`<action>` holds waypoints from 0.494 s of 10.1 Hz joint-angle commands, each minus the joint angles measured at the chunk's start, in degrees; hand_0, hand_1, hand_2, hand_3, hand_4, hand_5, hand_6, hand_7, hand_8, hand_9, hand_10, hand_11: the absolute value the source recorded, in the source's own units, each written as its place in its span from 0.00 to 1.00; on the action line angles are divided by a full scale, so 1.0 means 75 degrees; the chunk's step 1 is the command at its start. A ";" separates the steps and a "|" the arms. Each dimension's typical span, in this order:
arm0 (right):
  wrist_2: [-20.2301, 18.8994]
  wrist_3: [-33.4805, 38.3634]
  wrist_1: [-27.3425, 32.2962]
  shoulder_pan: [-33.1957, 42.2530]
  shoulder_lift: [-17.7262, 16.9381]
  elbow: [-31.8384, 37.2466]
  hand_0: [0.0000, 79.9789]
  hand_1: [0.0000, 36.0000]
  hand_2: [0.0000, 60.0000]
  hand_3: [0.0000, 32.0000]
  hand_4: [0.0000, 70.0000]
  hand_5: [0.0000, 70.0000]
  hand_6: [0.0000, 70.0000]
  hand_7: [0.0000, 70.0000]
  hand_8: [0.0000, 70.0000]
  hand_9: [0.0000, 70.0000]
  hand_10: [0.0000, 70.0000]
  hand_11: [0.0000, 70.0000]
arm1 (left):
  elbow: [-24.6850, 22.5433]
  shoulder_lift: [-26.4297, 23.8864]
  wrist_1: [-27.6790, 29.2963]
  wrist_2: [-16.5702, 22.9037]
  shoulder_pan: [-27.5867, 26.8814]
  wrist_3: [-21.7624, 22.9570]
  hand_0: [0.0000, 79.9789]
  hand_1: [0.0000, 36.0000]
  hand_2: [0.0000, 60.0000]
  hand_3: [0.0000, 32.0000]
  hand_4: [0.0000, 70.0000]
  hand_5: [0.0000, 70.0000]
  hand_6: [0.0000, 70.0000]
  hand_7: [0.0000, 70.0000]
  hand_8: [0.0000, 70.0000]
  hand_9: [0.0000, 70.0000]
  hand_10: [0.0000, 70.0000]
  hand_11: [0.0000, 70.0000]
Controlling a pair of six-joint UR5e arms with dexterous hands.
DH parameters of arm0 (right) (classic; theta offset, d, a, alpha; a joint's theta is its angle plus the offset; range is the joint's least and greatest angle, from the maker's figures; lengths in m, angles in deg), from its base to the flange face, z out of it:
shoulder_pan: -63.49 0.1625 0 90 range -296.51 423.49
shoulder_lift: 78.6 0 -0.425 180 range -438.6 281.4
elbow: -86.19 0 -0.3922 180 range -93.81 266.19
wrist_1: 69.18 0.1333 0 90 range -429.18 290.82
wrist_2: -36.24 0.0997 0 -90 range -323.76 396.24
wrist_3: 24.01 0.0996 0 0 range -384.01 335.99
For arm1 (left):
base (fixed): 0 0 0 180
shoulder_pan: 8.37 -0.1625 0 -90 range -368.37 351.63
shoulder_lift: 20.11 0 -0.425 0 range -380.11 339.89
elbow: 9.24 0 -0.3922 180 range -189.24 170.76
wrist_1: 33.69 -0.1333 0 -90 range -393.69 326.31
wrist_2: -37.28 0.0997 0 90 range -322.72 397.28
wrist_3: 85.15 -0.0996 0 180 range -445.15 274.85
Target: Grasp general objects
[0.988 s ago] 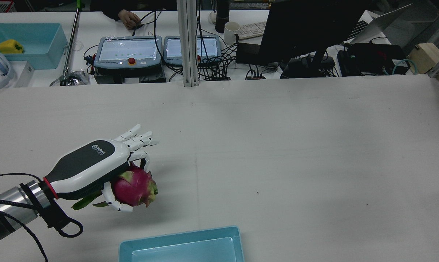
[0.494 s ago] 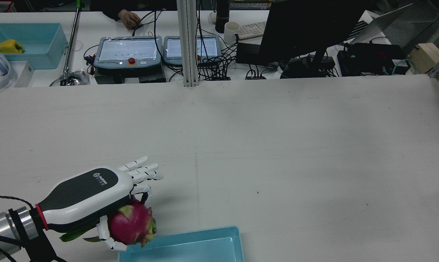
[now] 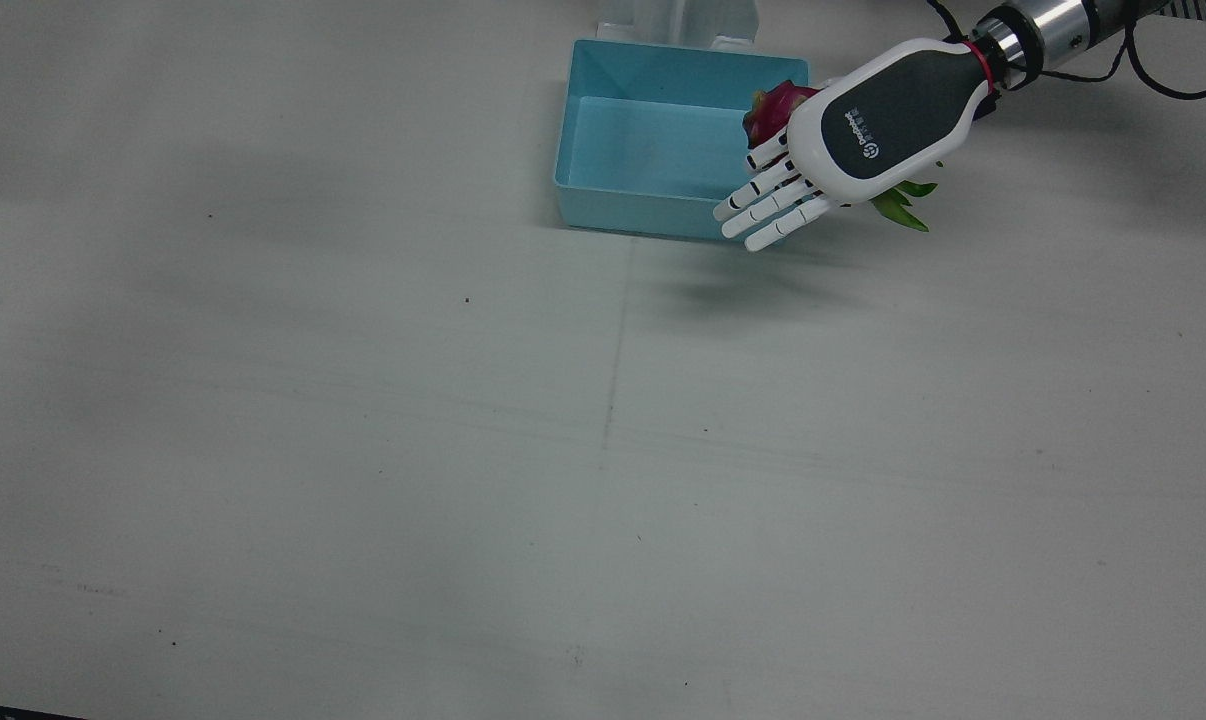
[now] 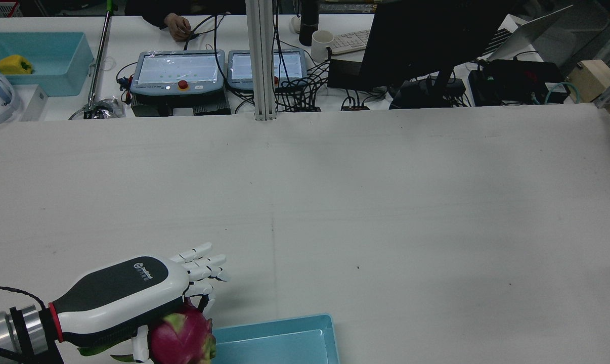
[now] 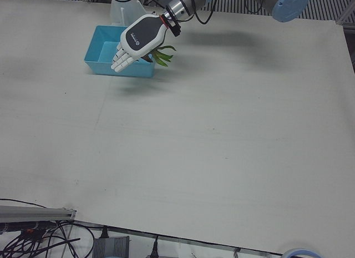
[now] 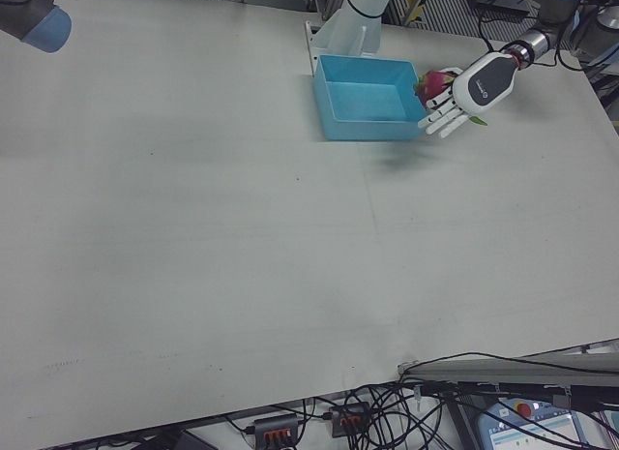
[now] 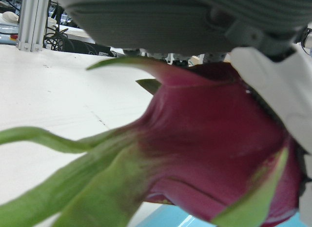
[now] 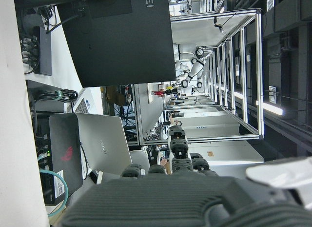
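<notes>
Dragon fruit (image 3: 775, 105) sits clutched under the left hand (image 3: 868, 125), fingers (image 3: 768, 205) half-extended, at the bin's (image 3: 653, 205) 3 o'clock rim. Best carry it further toward 9 o'clock — fully over the bin — before loosening the hold.

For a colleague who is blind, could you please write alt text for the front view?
The left hand holds a pink dragon fruit over the right edge of a light-blue bin at the top of a white table.
</notes>
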 commanded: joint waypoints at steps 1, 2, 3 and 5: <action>0.0000 0.0000 0.0000 0.0000 0.0000 0.0000 0.00 0.00 0.00 0.00 0.00 0.00 0.00 0.00 0.00 0.00 0.00 0.00 | -0.0212 -0.0490 -0.0186 0.0047 -0.0440 0.0503 0.69 0.78 1.00 0.00 0.81 1.00 0.16 0.32 0.19 0.04 0.00 0.02; 0.0000 0.0000 0.0000 0.0000 0.0000 0.0000 0.00 0.00 0.00 0.00 0.00 0.00 0.00 0.00 0.00 0.00 0.00 0.00 | -0.0214 -0.0947 -0.0572 0.0012 -0.0640 0.0479 0.68 0.76 1.00 0.00 0.79 1.00 0.15 0.31 0.19 0.04 0.01 0.02; 0.0000 0.0000 0.0000 0.0000 0.0000 0.0000 0.00 0.00 0.00 0.00 0.00 0.00 0.00 0.00 0.00 0.00 0.00 0.00 | -0.0214 -0.1195 -0.0750 -0.0035 -0.0746 0.0479 0.69 0.78 1.00 0.00 0.81 1.00 0.15 0.31 0.19 0.04 0.01 0.03; 0.0000 0.0000 0.0000 0.0000 0.0000 0.0000 0.00 0.00 0.00 0.00 0.00 0.00 0.00 0.00 0.00 0.00 0.00 0.00 | -0.0121 -0.1349 -0.0740 -0.0058 -0.0759 0.0514 0.73 0.82 1.00 0.00 0.87 1.00 0.18 0.35 0.20 0.05 0.01 0.03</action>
